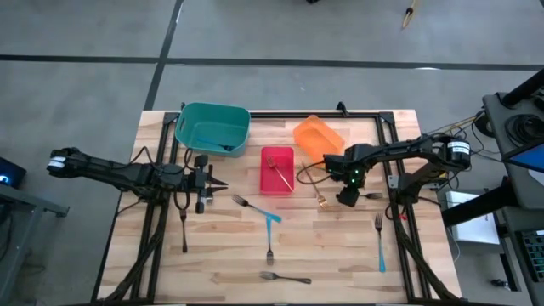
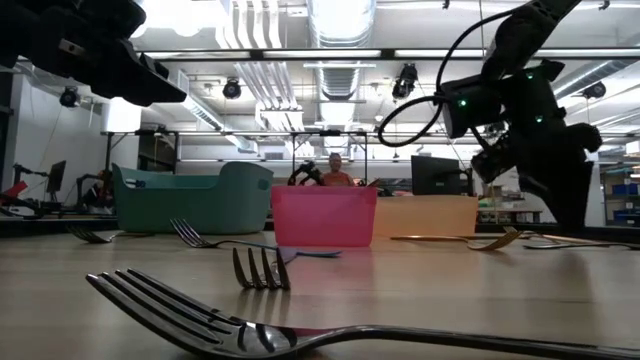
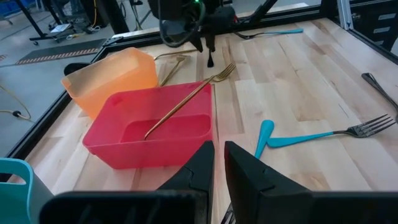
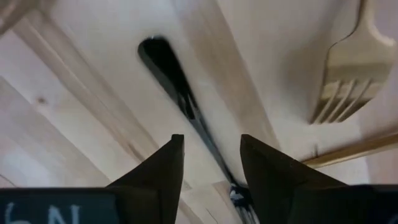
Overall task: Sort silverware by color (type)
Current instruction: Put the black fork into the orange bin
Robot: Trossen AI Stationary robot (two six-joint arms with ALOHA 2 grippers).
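- The right end effector hangs low over the tabletop, fingers spread and released, straddling a dark-handled fork lying flat, just beside a gold fork.
- The left end effector is clenched, empty, near the red bin.

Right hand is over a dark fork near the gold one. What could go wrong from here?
1. The right hand straddles the dark fork with fingers open; the handle is thin and flat on the table, so closing may slip off it.
2. The gold fork lies close beside it and may get nudged or caught.
3. Another gold fork leans over the red bin rim and may tip out.
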